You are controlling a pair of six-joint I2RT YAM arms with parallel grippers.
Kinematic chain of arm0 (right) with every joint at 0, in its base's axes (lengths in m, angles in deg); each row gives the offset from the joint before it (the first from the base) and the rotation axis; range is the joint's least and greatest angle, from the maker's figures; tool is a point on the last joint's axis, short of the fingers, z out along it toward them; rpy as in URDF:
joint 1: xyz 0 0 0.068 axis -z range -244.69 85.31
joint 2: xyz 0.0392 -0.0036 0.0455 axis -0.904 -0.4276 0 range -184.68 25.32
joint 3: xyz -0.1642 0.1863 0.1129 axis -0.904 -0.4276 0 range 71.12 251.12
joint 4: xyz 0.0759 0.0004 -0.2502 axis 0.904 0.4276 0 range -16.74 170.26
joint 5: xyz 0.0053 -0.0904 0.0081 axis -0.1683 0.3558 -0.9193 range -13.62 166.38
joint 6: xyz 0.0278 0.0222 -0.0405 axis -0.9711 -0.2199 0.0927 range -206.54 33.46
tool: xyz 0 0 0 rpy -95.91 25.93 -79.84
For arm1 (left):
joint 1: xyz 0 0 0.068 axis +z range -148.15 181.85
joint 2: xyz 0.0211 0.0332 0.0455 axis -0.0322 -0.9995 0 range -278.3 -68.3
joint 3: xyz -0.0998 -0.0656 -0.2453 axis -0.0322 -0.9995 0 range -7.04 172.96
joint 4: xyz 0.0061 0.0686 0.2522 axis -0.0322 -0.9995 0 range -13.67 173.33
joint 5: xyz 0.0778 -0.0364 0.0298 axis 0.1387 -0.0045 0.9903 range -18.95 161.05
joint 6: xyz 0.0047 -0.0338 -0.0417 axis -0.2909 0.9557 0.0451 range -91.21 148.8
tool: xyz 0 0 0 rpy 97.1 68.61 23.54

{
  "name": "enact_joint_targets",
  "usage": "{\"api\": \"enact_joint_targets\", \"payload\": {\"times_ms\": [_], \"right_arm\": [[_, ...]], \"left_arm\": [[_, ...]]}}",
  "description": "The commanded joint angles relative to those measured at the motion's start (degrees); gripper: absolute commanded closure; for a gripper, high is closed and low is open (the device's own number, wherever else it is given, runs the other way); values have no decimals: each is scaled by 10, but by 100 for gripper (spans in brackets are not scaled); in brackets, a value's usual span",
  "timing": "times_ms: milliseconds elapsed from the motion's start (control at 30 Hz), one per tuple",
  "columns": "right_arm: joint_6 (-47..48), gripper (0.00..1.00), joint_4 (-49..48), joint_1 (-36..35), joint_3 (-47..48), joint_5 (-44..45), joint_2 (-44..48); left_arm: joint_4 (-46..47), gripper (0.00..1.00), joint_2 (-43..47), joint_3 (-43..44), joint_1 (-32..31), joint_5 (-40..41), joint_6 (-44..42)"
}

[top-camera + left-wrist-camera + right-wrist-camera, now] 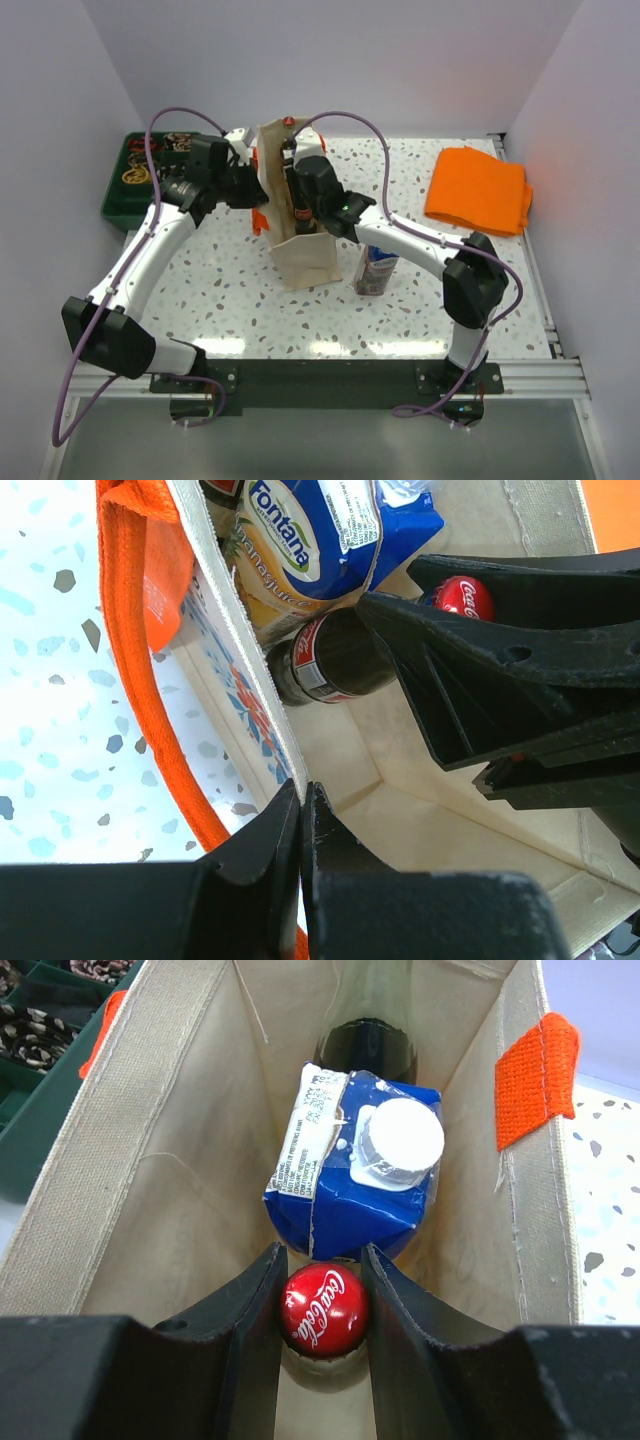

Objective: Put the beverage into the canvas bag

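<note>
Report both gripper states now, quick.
Left gripper: closed, pinching the bag wall.
Right gripper: closed on the cola bottle at its cap, inside the bag.

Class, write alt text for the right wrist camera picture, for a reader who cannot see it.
The right gripper holds a Coca-Cola bottle by its red cap inside the canvas bag. Also in the bag are a blue carton with a white screw cap and a dark bottle.
</note>
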Motion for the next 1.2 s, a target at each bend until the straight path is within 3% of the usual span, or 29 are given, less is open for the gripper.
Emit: {"api": "enact_joint_targets", "payload": {"times_ms": [0, 300, 467, 933, 1167], "right_arm": [[-18, 100, -129, -2, 6, 23, 62], [-28, 100, -118, -2, -7, 16, 76], [-30, 92, -90, -2, 2, 3, 74], [-35, 57, -50, -2, 10, -10, 69], [-33, 50, -40, -2, 10, -15, 68]], "left_arm": [[8, 99, 10, 19, -6, -14, 7], [9, 99, 11, 16, -6, -11, 5], [11, 99, 11, 15, -7, -11, 4], [10, 99, 13, 11, -6, -3, 2], [14, 99, 13, 9, -6, -2, 3]]}}
